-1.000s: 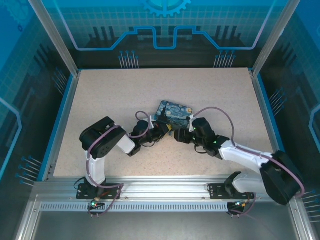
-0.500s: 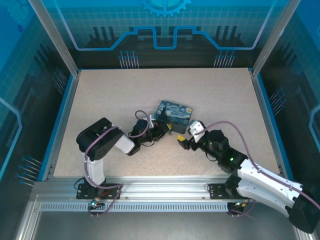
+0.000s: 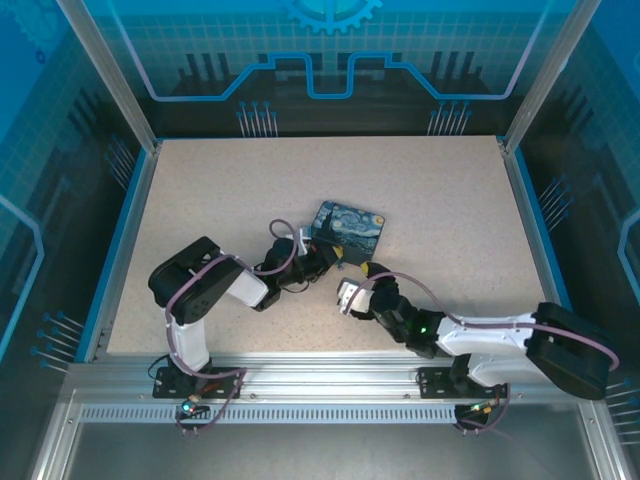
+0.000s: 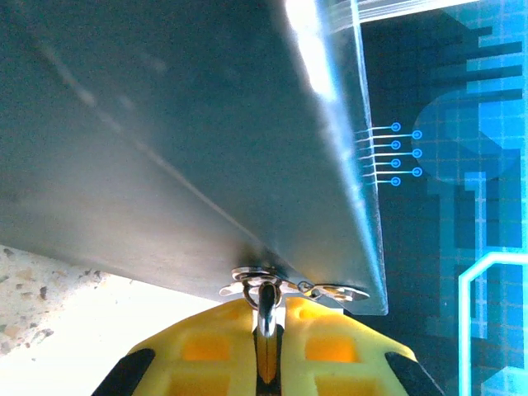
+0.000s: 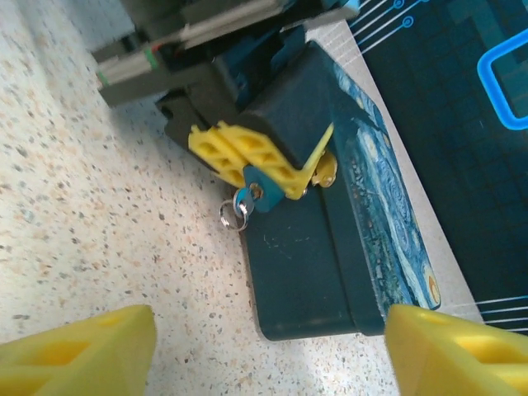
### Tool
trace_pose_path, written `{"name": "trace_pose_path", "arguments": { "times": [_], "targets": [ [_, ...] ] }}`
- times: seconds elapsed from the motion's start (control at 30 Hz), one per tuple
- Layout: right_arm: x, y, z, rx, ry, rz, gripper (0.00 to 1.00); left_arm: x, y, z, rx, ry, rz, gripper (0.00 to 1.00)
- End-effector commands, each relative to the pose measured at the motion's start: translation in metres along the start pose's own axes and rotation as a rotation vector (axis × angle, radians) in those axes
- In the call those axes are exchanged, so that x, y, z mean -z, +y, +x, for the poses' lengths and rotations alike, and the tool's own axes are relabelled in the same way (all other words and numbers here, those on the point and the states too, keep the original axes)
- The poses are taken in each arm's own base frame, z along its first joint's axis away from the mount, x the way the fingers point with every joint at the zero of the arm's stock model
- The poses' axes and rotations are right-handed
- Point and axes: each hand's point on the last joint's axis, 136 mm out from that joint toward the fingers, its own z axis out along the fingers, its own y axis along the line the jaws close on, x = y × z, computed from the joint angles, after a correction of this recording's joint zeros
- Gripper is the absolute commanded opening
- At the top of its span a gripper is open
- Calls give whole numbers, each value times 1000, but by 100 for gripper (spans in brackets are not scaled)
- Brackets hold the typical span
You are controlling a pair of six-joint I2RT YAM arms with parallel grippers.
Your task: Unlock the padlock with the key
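Note:
The small blue padlock (image 5: pixel 266 188) hangs at the latch of the Starry-Night tin (image 5: pixel 330 247), at the middle of its near side. My left gripper (image 5: pixel 262 169) is shut on the padlock, its yellow fingers (image 5: pixel 223 148) clamped round the body. In the left wrist view the silvery shackle (image 4: pixel 266 301) stands between those shut fingers (image 4: pixel 206 346), hooked through the tin's hasp. A tiny silvery key (image 5: pixel 247 202) with a wire ring (image 5: pixel 230 216) sticks out of the padlock's lower end. My right gripper (image 5: pixel 268 351) is open, a short way off, facing the tin. From above, the right gripper (image 3: pixel 352 298) sits below the left gripper (image 3: pixel 327 262).
The tin (image 3: pixel 350 228) lies mid-table on the speckled tabletop (image 3: pixel 200 200), its grey wall (image 4: pixel 165 124) close in front of the left wrist camera. Blue rails (image 3: pixel 128 235) border the table. Free tabletop lies on all sides of the tin.
My right arm has turned its gripper well round, staying near the tin's corner. The left gripper has held still on the padlock.

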Motion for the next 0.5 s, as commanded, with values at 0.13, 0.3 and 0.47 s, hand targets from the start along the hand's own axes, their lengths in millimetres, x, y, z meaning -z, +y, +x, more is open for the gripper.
{"name": "trace_pose_path", "arguments": {
  "times": [0.13, 0.3, 0.47],
  "targets": [
    [-21, -15, -31, -16, -37, 62, 63, 3, -26, -5, -24, -26, 62, 1],
    [-28, -27, -38, -80, -63, 65, 54, 5, -31, -4, -17, -30, 72, 1],
    [-31, -28, -46, -114, -83, 46, 51, 9, -34, -6, -11, -44, 71, 1]
  ]
}}
